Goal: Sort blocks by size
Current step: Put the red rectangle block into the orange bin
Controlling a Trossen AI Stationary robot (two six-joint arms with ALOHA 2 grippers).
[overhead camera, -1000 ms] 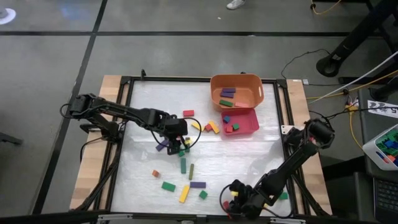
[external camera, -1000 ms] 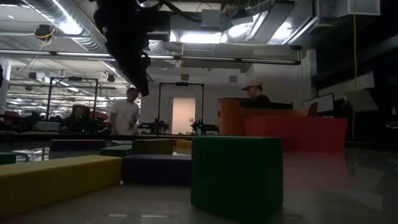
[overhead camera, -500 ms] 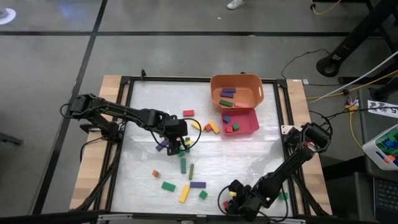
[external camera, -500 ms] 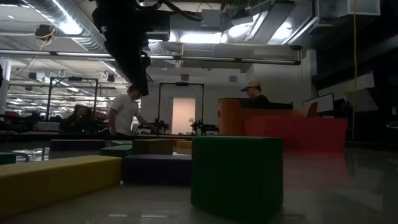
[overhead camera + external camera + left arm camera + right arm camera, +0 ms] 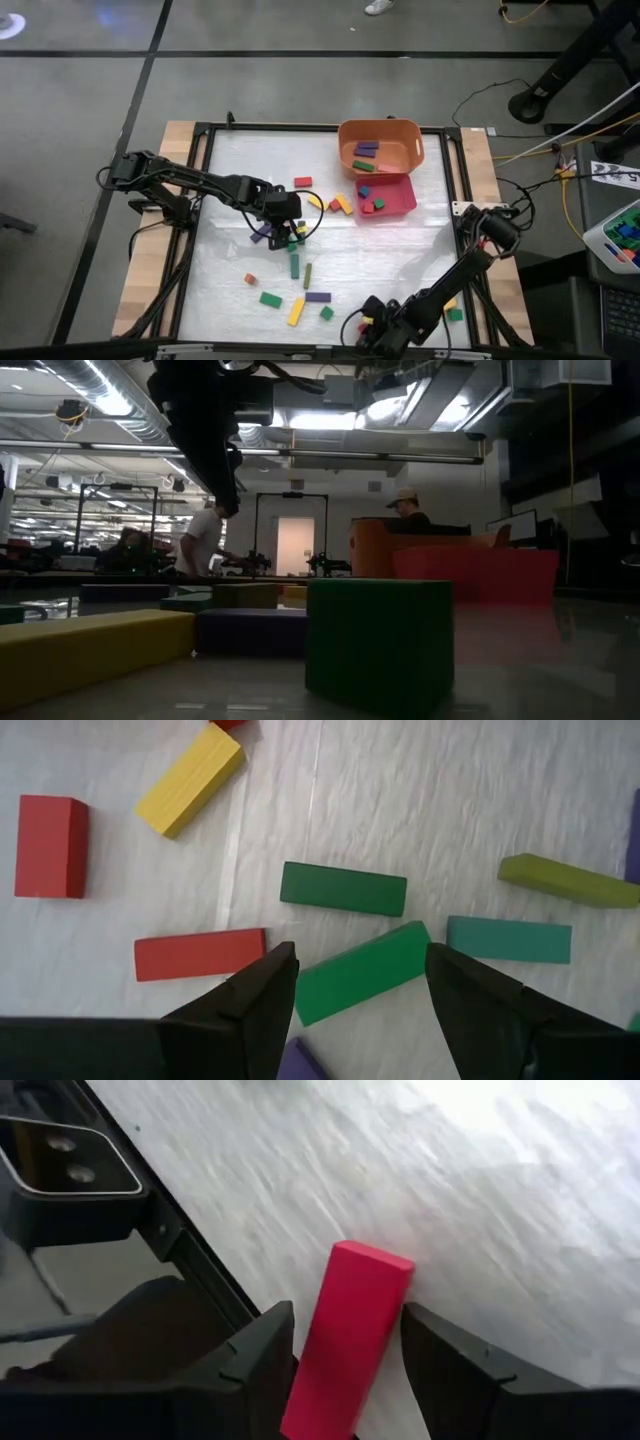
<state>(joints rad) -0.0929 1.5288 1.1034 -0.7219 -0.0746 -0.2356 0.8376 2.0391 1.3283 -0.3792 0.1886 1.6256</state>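
Green bar sits between the left pincer's spread fingers, mid-surface: drop square, then close. Right pincer, near edge, straddles a red bar.

Left gripper is spread wide over a bright green bar sitting between its fingers. Around it lie a dark green bar, red bar, teal bar and yellow bar.
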